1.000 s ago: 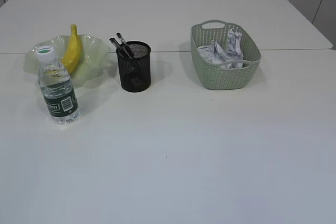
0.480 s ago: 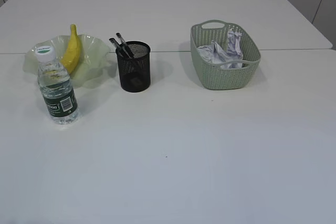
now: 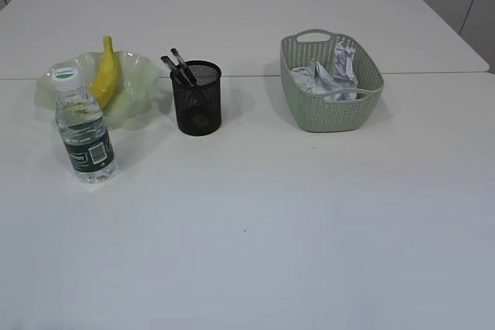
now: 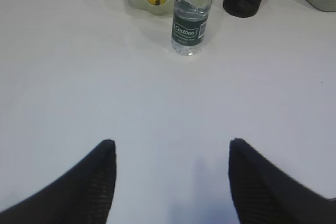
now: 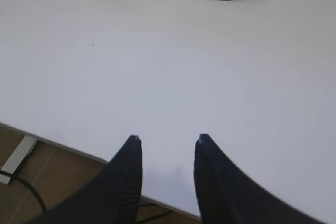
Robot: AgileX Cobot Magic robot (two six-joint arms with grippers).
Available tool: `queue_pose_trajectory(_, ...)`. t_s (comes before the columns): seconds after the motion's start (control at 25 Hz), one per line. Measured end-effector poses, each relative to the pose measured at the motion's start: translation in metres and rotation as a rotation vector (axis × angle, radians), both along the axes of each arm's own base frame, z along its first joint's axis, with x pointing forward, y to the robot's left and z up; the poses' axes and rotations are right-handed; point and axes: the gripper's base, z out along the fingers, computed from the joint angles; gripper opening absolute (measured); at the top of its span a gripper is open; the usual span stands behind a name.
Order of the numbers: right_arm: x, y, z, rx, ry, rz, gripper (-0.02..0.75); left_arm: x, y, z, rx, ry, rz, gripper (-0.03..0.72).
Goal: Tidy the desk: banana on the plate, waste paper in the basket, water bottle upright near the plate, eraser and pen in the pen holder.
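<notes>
The banana [image 3: 106,75] lies on the pale green plate [image 3: 143,86] at the back left. Just in front of the plate the water bottle [image 3: 83,130] stands upright. Dark pens [image 3: 179,67] stick out of the black mesh pen holder [image 3: 196,98]; the eraser is hidden. Crumpled waste paper [image 3: 329,76] fills the green basket [image 3: 332,110]. Neither arm shows in the exterior view. My left gripper [image 4: 172,142] hovers open over bare table, well short of the bottle [image 4: 191,17]. My right gripper [image 5: 167,138] is open and empty at the table's near edge.
The white table [image 3: 271,229] stretches wide in front of the objects. In the right wrist view the table's near edge [image 5: 63,145] runs under the fingers, with brown floor and a cable [image 5: 26,192] below.
The objects on the table have not moved. Neither arm appears in the exterior frames.
</notes>
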Motion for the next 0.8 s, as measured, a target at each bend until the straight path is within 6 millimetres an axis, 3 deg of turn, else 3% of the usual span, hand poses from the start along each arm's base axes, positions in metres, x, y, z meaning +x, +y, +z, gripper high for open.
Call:
queue_pose_trajectory(0.32, -0.0038, 0.0004, -0.0002, 0.007, -0.023, -0.183, 0.253, -0.0002, -0.0002, 0.0001, 0.0, -0.001, 0.019, 0.473)
queue_pose_trajectory(0.56, -0.004, 0.0018, -0.0002, 0.006, -0.024, -0.322, 0.253, -0.0013, -0.0014, 0.0, -0.001, 0.0, 0.139, 0.465)
queue_pose_trajectory(0.8, -0.004, 0.0024, -0.0002, 0.01, -0.023, -0.338, 0.253, -0.0019, -0.0023, 0.0, -0.005, 0.0, 0.204, 0.465)
